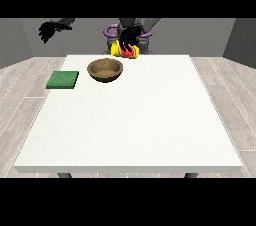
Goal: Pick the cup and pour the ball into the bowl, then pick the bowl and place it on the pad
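A yellow cup [125, 50] with red flame marks hangs over the table's far edge, just behind and right of the brown bowl [105, 69]. The hand at the view's right [128, 36], reaching in from the robot's shoulder, is shut on the cup from above. The bowl stands upright on the white table [130, 120] and looks empty. I see no ball; the cup's inside is hidden. A green pad [63, 79] lies flat near the table's left edge. The hand at the view's left [49, 31] is raised off the table's far left corner, fingers hanging relaxed.
The robot's torso [129, 40] stands right behind the cup. Grey plank floor surrounds the table. The pad lies about a quarter of a bowl's width left of the bowl.
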Controlling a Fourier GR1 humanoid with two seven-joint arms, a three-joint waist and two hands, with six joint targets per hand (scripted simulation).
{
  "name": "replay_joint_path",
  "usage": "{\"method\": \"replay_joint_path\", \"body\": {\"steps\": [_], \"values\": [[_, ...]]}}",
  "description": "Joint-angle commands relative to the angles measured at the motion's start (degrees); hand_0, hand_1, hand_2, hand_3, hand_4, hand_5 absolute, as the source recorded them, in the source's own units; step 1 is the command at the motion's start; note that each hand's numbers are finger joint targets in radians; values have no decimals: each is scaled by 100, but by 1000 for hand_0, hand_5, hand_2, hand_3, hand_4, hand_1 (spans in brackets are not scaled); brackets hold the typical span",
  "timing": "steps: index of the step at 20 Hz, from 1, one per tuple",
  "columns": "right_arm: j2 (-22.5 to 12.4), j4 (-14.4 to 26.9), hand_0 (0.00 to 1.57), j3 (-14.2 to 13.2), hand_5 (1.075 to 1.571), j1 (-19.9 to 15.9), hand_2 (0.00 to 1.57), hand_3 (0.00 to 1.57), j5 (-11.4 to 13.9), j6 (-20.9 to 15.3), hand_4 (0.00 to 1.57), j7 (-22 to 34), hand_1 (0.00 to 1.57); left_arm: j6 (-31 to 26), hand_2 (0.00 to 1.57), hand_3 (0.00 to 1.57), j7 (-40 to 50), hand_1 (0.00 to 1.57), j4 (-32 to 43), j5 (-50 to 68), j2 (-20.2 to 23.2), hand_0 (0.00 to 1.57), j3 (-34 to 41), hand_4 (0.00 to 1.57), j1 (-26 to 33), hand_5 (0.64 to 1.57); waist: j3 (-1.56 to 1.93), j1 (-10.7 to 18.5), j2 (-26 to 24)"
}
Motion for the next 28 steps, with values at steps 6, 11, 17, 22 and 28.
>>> {"method": "replay_joint_path", "body": {"steps": [6,11,17,22,28], "values": [[-27,246,0,-57,1571,-30,0,0,-6,38,0,-106,0,-1169,1571,1571,322,1479,398,-1703,-264,1479,-1383,1474,-390,1234,-5,97,-26],[-261,353,0,-219,1571,-154,0,0,-181,138,0,122,0,-1720,1571,1571,-123,1446,255,-1941,-418,1446,-1401,1530,-621,1131,-10,158,-102],[362,170,0,72,1565,-15,0,0,68,-438,104,194,0,-763,1571,1571,1,1480,-313,-816,-216,1480,-89,1495,-192,1222,-41,568,-49],[321,139,0,-80,1567,242,0,0,71,-641,251,168,0,292,1543,1425,165,1236,-978,831,-213,1236,1514,1513,533,1196,-83,952,-89],[662,-106,0,173,1567,10,0,0,70,-613,354,129,0,1057,0,0,-462,0,-1903,3493,-599,0,2692,419,1564,1561,-172,565,634]]}}
